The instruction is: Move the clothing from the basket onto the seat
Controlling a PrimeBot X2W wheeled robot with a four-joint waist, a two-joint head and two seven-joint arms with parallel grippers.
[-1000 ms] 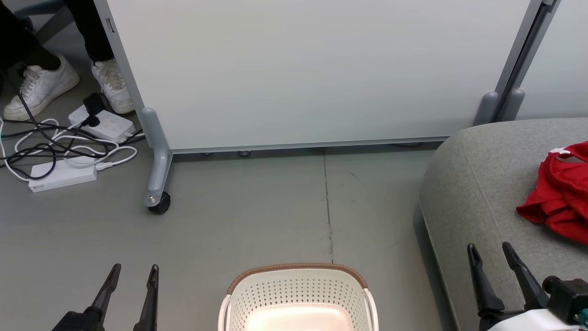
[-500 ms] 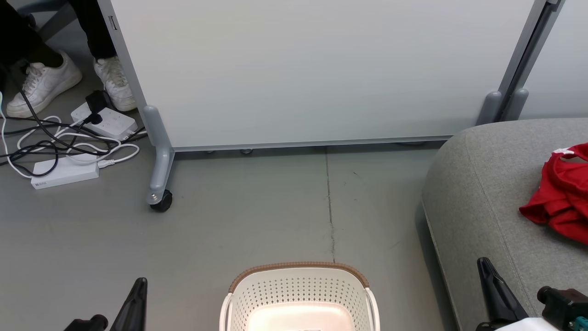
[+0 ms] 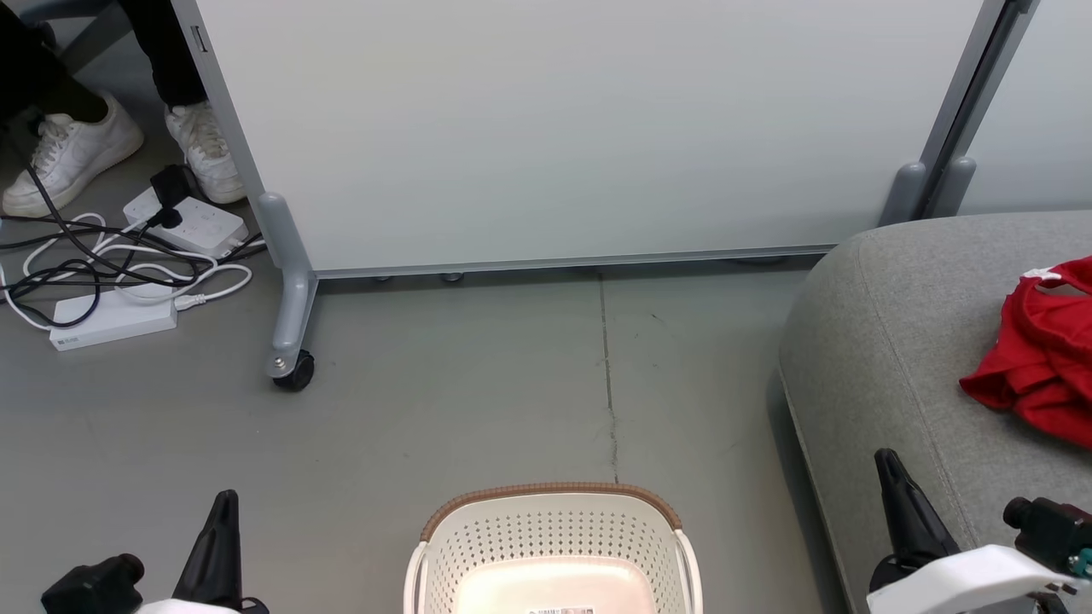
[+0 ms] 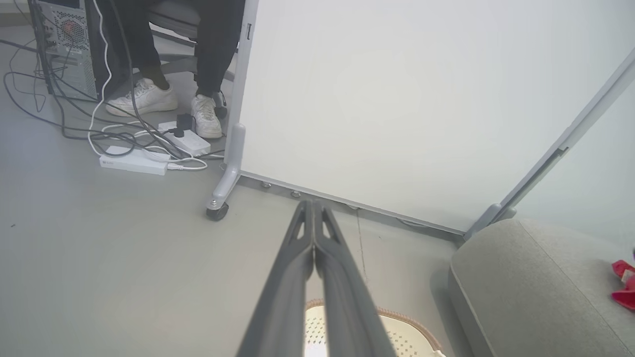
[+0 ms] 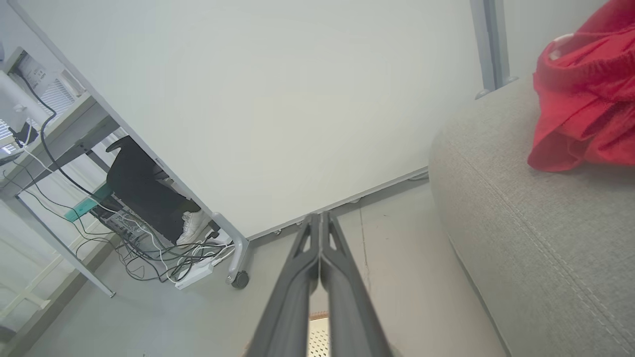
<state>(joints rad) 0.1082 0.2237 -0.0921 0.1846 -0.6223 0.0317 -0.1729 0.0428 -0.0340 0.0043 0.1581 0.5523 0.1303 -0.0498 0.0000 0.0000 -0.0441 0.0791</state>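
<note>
While the left gripper (image 3: 223, 512) and the right gripper (image 3: 887, 473) are pinched shut on nothing, the basket (image 3: 553, 520) stands between the 2, its visible floor bare. The clothing (image 3: 1036, 345) lies on the seat (image 3: 887, 341), rightward, nearer the right gripper.

grey floor (image 3: 444, 426) with a seam (image 3: 607, 384) up the middle, big white rolling partition (image 3: 554, 128) across the top, caster (image 3: 294, 375) under its left leg, power strips (image 3: 111, 320) and tangled cables (image 3: 94, 271) upper left, someone's white sneakers (image 3: 68, 153), looks like a PC tower (image 4: 69, 49) behind
</note>
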